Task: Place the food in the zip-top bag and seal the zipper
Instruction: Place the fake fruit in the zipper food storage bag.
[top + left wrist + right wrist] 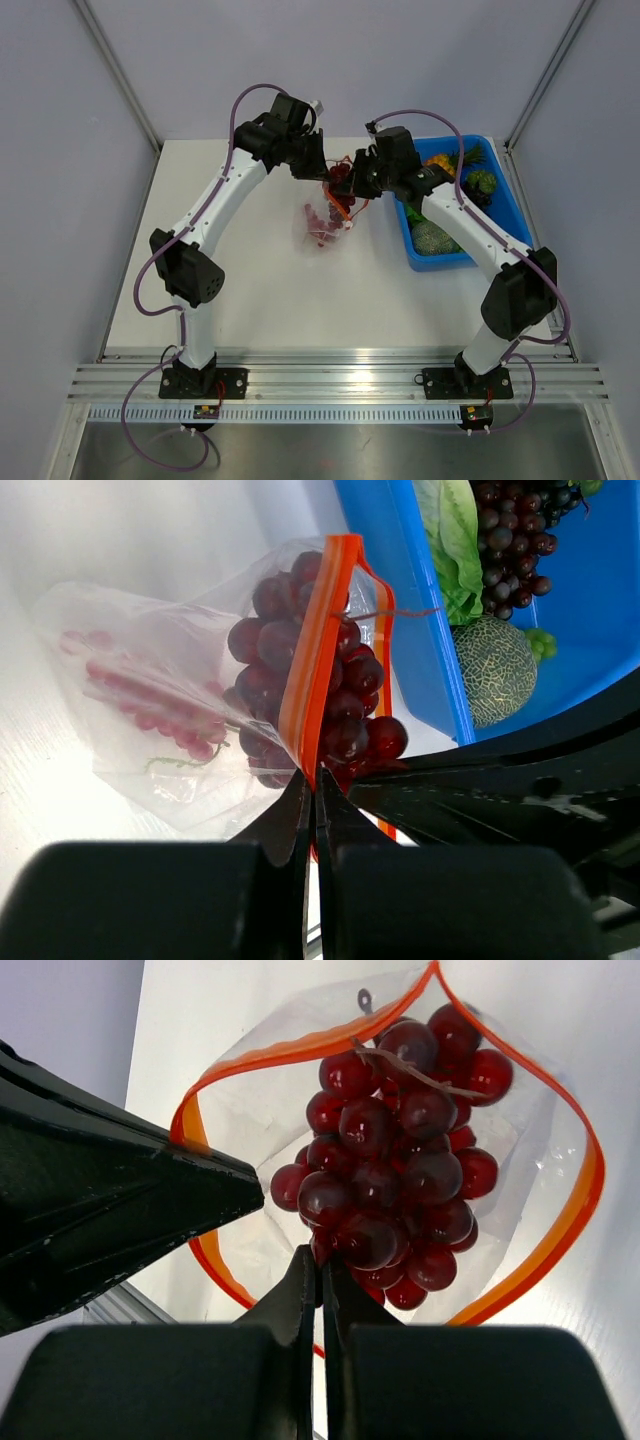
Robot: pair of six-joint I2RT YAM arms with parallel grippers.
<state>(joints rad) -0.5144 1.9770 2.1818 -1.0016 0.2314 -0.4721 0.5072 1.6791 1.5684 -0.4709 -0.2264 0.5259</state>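
The clear zip-top bag [322,228] hangs above the table between both grippers. My left gripper [313,788] is shut on its orange-red zipper [312,660] at one side of the mouth. My right gripper [321,1258] is shut on a dark red grape bunch [400,1160] and holds it in the open mouth, ringed by the zipper [575,1215]. In the left wrist view the grapes [355,715] lie partly behind the bag's film. A pink-red grape bunch [140,695] lies lower in the bag [120,630]. In the top view the left gripper [322,176] and right gripper [350,190] nearly touch.
The blue bin [412,245] stands at the right of the table and holds a green melon [497,670], a green leaf [450,540] and a dark grape bunch [510,530]. The left gripper's black finger [120,1190] is close on the left in the right wrist view.
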